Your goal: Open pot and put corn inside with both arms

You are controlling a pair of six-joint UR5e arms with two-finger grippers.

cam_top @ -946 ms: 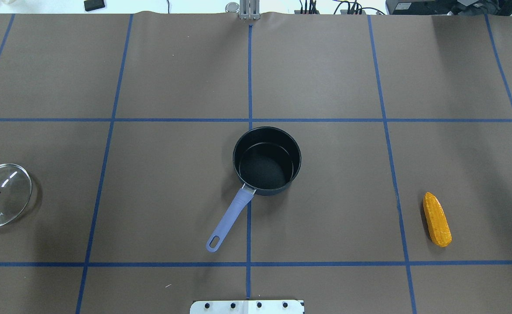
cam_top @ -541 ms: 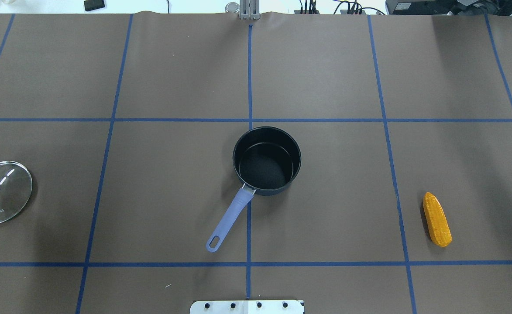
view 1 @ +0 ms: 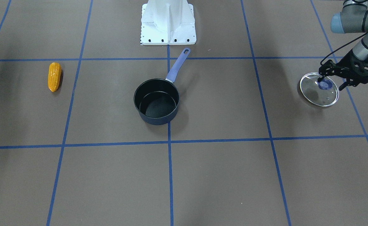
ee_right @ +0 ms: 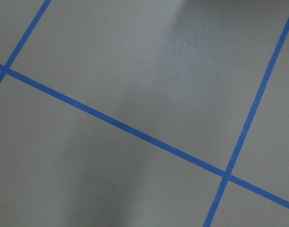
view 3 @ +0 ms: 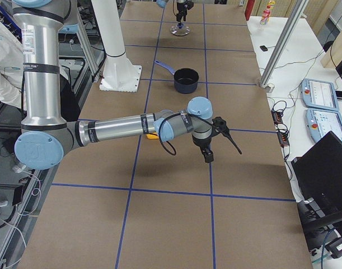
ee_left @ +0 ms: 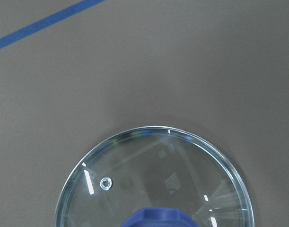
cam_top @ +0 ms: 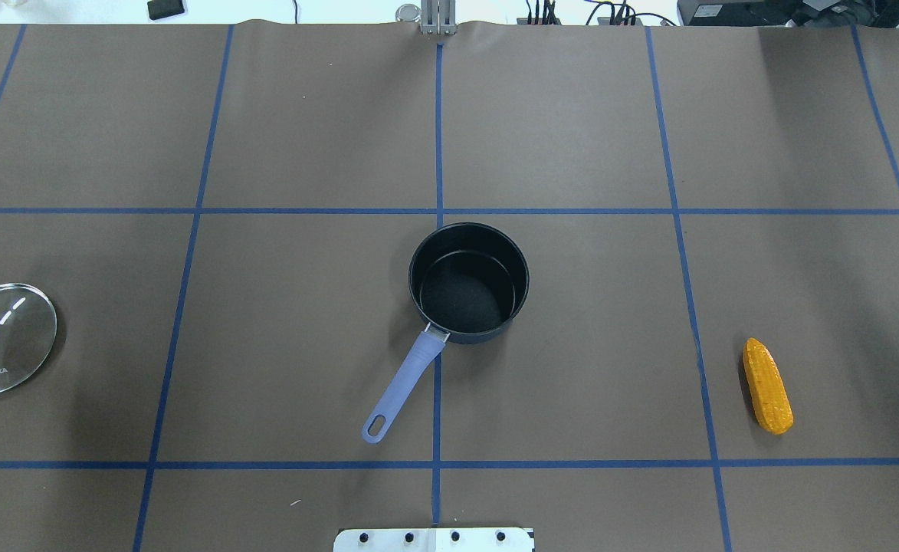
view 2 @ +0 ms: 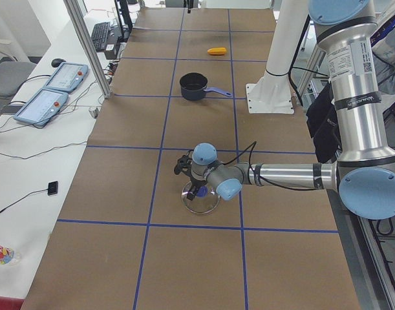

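The pot (cam_top: 468, 284) stands open in the middle of the table, its black inside bare and its purple handle (cam_top: 405, 377) pointing toward the robot's base; it also shows in the front view (view 1: 156, 102). The corn (cam_top: 767, 386) lies on the table at the right, but at the left in the front view (view 1: 54, 76). My left gripper (view 1: 331, 82) hangs over the glass lid (view 1: 319, 89) at the far left, with its jaws spread on either side of the purple knob (view 1: 325, 84). My right gripper (view 3: 202, 150) hovers above the table near the corn. It is open.
The glass lid (cam_top: 6, 340) lies flat on the table at the left edge. The robot's white base plate (cam_top: 434, 539) is at the near middle. Blue tape lines divide the brown table cover (cam_top: 572, 123) into squares.
The lid has gone from tilted to flat on the table. The left gripper's black finger has shifted slightly off the knob. The pot and the corn have not moved.
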